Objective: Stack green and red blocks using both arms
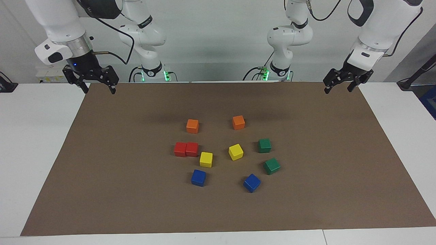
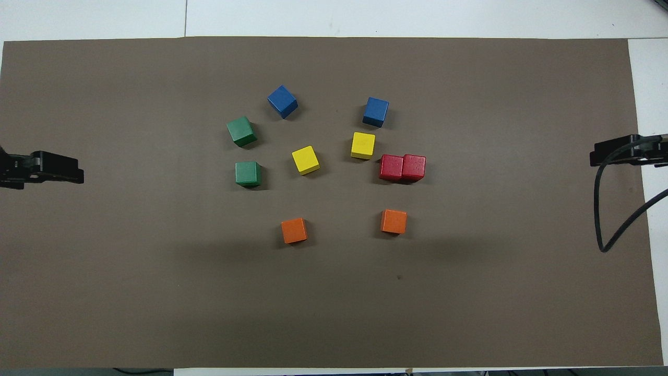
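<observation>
Two red blocks (image 1: pixel 180 149) (image 1: pixel 192 149) sit touching side by side on the brown mat, toward the right arm's end of the cluster; the overhead view shows them as one red pair (image 2: pixel 403 167). Two green blocks lie apart at the left arm's end of the cluster, one (image 1: pixel 264 145) nearer to the robots than the other (image 1: pixel 271 166). My left gripper (image 1: pixel 337 89) hangs open over the middle of the mat's edge at its own end, holding nothing. My right gripper (image 1: pixel 98 89) hangs open and empty partway along the mat's opposite edge.
Two orange cubes (image 1: pixel 192 126) (image 1: pixel 238 122) lie nearest the robots. Two yellow cubes (image 1: pixel 206 159) (image 1: pixel 235 151) sit in the middle of the cluster, and two blue cubes (image 1: pixel 198 177) (image 1: pixel 251 182) lie farthest out. The brown mat (image 1: pixel 102 190) covers most of the white table.
</observation>
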Controlling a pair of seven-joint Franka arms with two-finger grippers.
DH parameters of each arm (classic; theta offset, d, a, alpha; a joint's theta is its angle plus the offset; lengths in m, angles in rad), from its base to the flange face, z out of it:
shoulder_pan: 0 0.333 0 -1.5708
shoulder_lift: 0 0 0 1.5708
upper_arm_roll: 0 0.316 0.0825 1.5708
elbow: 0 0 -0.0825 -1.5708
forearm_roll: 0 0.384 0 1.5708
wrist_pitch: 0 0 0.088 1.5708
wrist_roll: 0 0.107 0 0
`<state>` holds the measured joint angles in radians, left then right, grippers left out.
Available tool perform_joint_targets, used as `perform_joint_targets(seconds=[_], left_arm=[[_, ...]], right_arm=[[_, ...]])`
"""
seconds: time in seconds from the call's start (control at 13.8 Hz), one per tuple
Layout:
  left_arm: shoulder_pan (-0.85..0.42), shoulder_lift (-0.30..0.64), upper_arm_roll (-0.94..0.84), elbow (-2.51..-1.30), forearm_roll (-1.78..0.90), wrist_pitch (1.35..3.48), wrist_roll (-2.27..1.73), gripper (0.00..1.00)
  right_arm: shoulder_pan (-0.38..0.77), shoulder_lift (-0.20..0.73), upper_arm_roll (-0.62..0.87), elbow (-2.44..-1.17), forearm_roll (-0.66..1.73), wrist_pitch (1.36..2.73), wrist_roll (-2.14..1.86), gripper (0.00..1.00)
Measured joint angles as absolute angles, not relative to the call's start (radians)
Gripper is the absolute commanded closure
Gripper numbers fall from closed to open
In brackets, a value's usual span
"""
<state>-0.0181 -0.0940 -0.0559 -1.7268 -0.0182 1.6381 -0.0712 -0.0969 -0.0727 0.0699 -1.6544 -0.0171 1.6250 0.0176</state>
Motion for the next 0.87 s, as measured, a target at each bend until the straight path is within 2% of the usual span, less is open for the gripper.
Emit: perform_joint_targets(seconds=[0.14, 0.51, 0.87], left_arm=[[-0.086, -0.093, -0.06, -1.769, -0.018, 1.699, -0.153, 0.0], [-0.196, -0.069, -0.064, -1.925, -0.018, 1.898, -0.213, 0.0], [-0.282, 0.053, -0.065, -2.001, -0.018, 2.108, -0.288, 0.0]], right_arm=[[-0.067, -0.073, 0.075, -1.656, -0.015, 1.625, 0.099, 0.0], [0.129, -0.058, 0.087, -1.71, -0.015, 1.726, 0.351, 0.0], [0.242, -0.026, 0.09, -1.867, -0.016, 1.927, 0.144, 0.0]])
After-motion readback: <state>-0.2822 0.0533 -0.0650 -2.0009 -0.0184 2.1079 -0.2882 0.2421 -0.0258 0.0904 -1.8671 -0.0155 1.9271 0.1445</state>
